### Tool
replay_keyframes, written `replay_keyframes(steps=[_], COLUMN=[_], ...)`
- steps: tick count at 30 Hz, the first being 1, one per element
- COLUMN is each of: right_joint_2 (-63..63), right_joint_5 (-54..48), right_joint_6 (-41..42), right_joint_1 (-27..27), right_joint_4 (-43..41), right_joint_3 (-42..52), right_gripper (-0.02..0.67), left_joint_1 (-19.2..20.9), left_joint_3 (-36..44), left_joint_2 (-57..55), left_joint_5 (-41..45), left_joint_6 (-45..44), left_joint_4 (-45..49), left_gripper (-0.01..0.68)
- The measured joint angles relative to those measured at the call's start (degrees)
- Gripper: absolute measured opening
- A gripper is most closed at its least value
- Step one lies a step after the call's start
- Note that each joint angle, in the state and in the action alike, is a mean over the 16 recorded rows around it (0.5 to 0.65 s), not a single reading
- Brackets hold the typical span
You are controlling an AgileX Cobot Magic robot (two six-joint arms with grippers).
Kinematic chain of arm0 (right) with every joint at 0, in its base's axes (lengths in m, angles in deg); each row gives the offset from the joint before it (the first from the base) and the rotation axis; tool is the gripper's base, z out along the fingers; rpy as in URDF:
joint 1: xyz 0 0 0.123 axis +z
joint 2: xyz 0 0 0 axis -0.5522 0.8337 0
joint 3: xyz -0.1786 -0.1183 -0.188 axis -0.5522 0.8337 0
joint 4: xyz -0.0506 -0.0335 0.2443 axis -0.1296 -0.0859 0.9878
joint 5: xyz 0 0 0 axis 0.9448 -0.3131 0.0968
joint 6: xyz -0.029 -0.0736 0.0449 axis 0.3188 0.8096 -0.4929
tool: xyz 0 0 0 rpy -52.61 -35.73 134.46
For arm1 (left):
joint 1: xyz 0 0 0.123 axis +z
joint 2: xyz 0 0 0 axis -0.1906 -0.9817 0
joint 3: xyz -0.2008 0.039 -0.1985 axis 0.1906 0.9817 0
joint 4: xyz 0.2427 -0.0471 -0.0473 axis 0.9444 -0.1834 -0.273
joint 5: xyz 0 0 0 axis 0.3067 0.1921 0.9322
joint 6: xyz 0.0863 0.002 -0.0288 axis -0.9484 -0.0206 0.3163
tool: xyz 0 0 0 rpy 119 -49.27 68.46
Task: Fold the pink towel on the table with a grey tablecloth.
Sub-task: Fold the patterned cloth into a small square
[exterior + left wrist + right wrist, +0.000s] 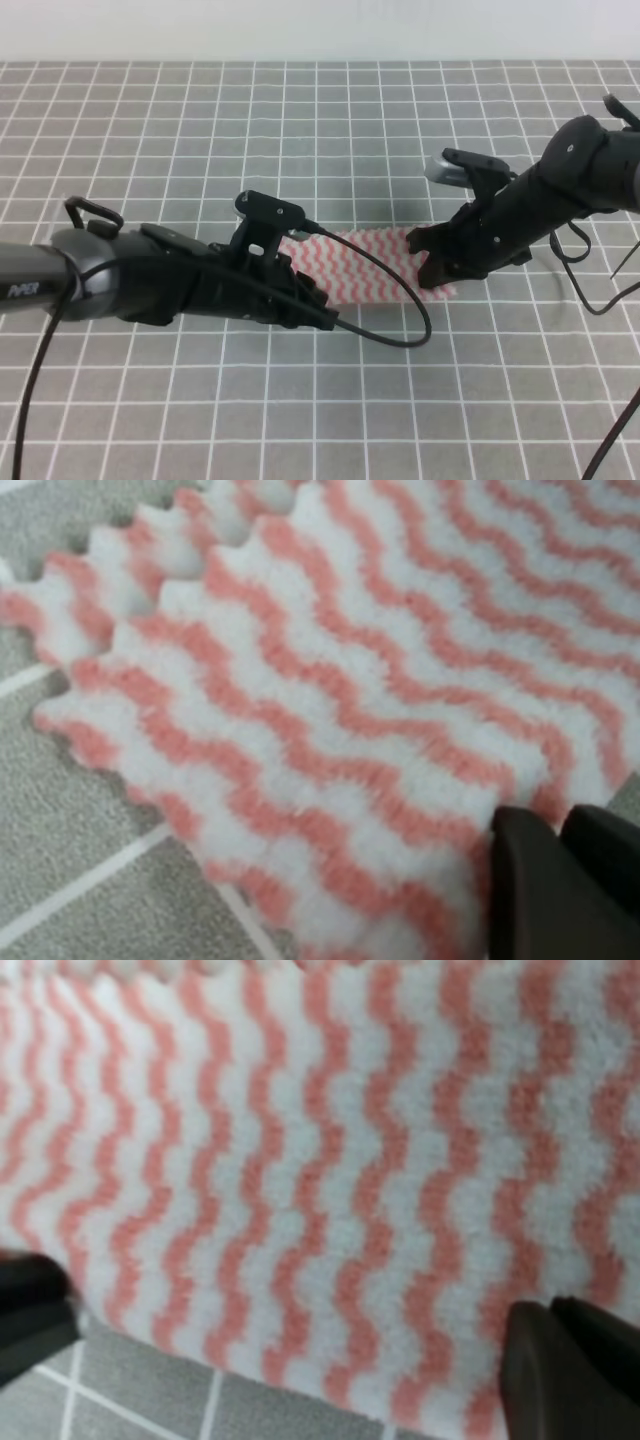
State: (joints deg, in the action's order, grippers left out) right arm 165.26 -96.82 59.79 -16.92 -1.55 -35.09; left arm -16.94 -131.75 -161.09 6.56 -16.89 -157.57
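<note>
The pink towel (pixel 375 262) lies flat as a short strip on the table with a grey tablecloth (pixel 320 120), between my two grippers. My left gripper (pixel 312 300) is low at the towel's near-left end. In the left wrist view one dark finger (pixel 545 890) rests at a corner of the towel (pixel 350 680), and two scalloped edges lie stacked at the upper left. My right gripper (pixel 437 268) is at the towel's right end. It is open, its fingers (pixel 570 1370) wide apart over the towel (pixel 330 1140), holding nothing.
A black cable (pixel 405 325) loops from the left arm onto the cloth in front of the towel. More cables (pixel 600 290) hang by the right arm. The table's far edge (pixel 320 62) meets a white wall.
</note>
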Motion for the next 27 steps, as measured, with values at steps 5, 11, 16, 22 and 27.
replay_keyframes(steps=[5,11,16,22,27], right_joint_2=[0.66,0.95,1.0,1.02,0.7], right_joint_5=[0.02,0.01,-0.19,-0.42,-0.73], right_joint_6=[0.0,0.02,0.01,0.04,0.14], right_joint_1=[0.0,0.0,0.0,0.0,0.0], right_joint_4=[-0.07,-0.14,-0.05,0.89,2.17], right_joint_3=[0.0,-0.03,-0.03,-0.03,-0.03], right_gripper=[-0.015,-0.015,-0.015,-0.015,-0.015], left_joint_1=[1.73,4.3,5.72,5.73,4.41], left_joint_3=[0.0,0.0,-0.01,-0.05,-0.23], left_joint_2=[0.07,0.8,1.92,3.2,3.48], left_joint_5=[1.3,2.88,4.37,6.75,8.08], left_joint_6=[0.2,0.5,0.96,1.52,1.99], left_joint_4=[0.03,0.05,-0.72,-2.8,-4.76], left_gripper=[0.073,0.074,0.072,0.067,0.061])
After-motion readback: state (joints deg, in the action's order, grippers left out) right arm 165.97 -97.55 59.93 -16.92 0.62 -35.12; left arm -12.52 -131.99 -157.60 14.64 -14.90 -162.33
